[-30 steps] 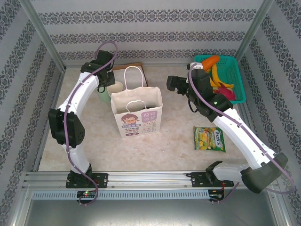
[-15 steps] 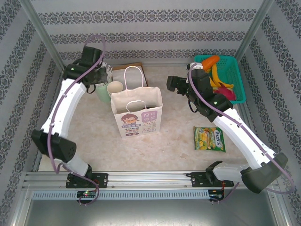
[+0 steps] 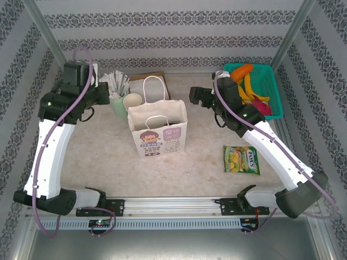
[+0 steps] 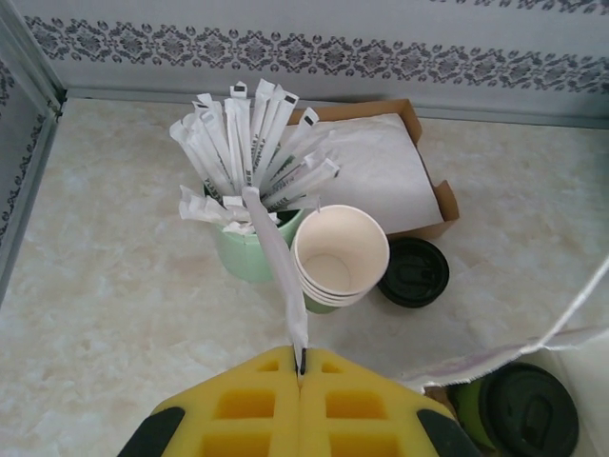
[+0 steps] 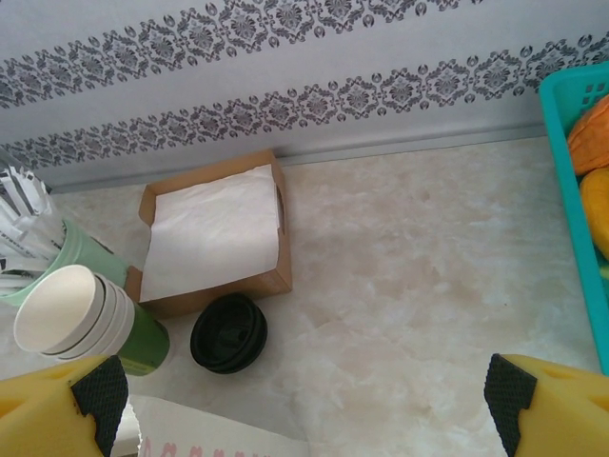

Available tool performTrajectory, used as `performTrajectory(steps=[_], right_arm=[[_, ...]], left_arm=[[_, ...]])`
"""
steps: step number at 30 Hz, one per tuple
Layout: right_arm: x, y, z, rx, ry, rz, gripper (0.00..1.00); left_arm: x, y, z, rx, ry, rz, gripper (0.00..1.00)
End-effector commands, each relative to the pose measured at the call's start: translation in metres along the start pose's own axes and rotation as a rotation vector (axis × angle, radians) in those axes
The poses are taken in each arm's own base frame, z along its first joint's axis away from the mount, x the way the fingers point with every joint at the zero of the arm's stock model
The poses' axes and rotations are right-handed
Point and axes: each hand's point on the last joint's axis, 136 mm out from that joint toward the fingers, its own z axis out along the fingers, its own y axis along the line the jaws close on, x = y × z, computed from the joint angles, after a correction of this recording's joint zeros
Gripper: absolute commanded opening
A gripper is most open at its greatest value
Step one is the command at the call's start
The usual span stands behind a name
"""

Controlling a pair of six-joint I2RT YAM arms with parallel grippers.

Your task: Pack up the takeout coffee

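Left gripper (image 4: pixel 301 360): clenched on one white wrapped stick (image 4: pixel 276 267); the stick's far end is by the other sticks in the pale green cup (image 4: pixel 238 259).
Right gripper (image 5: pixel 300 395): jaws spread wide, nothing between them, above the table right of the paper bag (image 3: pixel 158 130).
Takeout coffee (image 4: pixel 521 411): upright, black lid on, past the bag's rim, apparently inside the bag.
Loose black lid (image 4: pixel 414 271): on the table, just beside the cream cup stack (image 4: pixel 340 252).

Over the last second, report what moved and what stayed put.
The left gripper, shut on a white wrapped stick, pulled up and left, away from the pale green cup; the stick's far end is still at the bunch. The right gripper, open, barely shifted. The paper bag, snack packet and teal basket stayed put.
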Motion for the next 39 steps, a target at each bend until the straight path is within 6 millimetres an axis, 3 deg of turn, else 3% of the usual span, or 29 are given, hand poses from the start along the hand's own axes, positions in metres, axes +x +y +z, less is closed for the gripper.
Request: performTrajectory(steps=[1,6,12,19,23,33,39], right_arm=[[-0.014,0.007,-0.001,-0.026,-0.026,0.015,0.98],[-0.012,0.013,0.003,-0.048,-0.01,-0.002,0.98],[-0.016,0.025,0.0,-0.098,0.004,-0.087,0.98],[-0.021,0.029,0.004,-0.102,0.006,-0.097,0.98],[-0.017,0.031,0.009,-0.104,0.031,-0.094,0.98],[-0.01,0.03,0.009,-0.099,0.051,-0.085,0.98],[-0.006,0.027,0.006,-0.092,0.055,-0.088,0.98]], left_arm=[[0.001,-0.013,-0.018,0.081,0.001,0.022,0.0],[-0.007,-0.022,-0.044,0.144,-0.022,0.016,0.0],[-0.019,-0.03,-0.106,0.238,-0.094,0.006,0.0],[-0.02,-0.074,-0.17,0.568,-0.142,-0.026,0.0],[-0.022,-0.092,-0.189,0.699,-0.149,-0.04,0.0],[-0.028,-0.116,-0.177,0.836,-0.103,-0.042,0.0],[-0.029,-0.11,-0.137,0.743,-0.069,-0.033,0.0]])
